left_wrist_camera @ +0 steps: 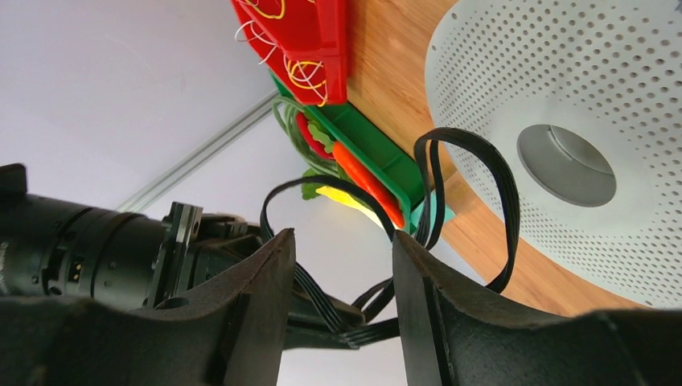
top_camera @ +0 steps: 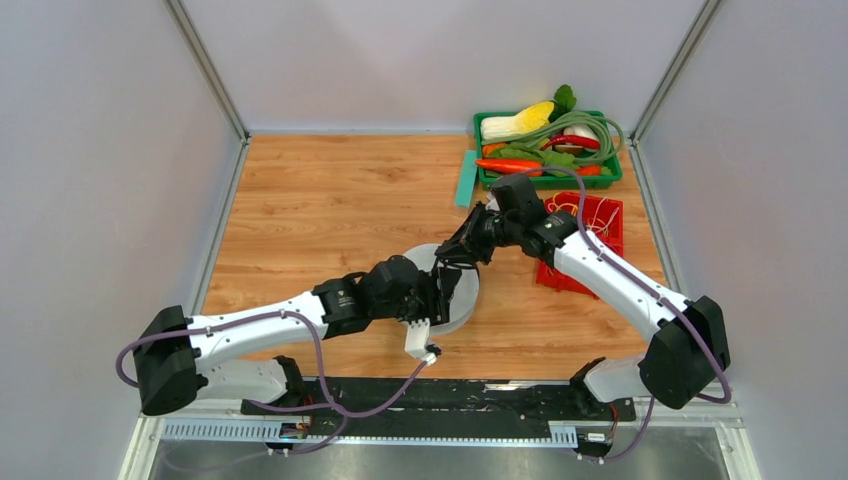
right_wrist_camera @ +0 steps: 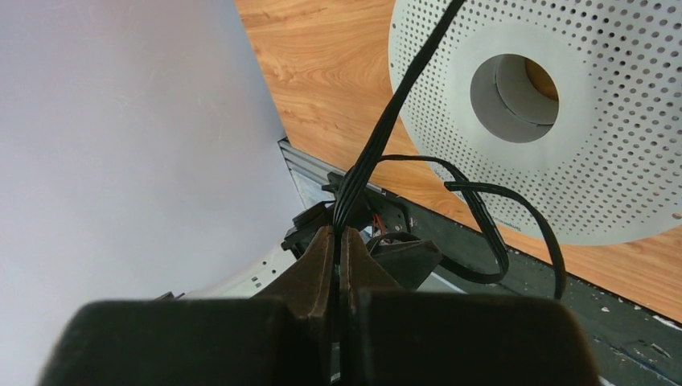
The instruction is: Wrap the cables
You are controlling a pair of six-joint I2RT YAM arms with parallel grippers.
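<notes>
The cable is a thin black cord gathered into several loops (left_wrist_camera: 508, 193); it hangs between the two grippers over a white perforated disc (top_camera: 466, 306). My right gripper (right_wrist_camera: 338, 237) is shut on the bundled strands (right_wrist_camera: 402, 88), which run up out of its jaws across the disc (right_wrist_camera: 611, 161). My left gripper (left_wrist_camera: 342, 245) is open, its fingers standing either side of the bundle without touching it. In the top view the left gripper (top_camera: 445, 290) and right gripper (top_camera: 462, 252) meet at the disc's far edge, where the cord is mostly hidden.
A green tray (top_camera: 482, 182) with vegetables, among them coiled long green beans, stands at the back right. A red tray (top_camera: 606, 222) holding rubber bands lies in front of it, under the right arm. A teal strip (top_camera: 466, 178) lies beside the green tray. Walls close three sides.
</notes>
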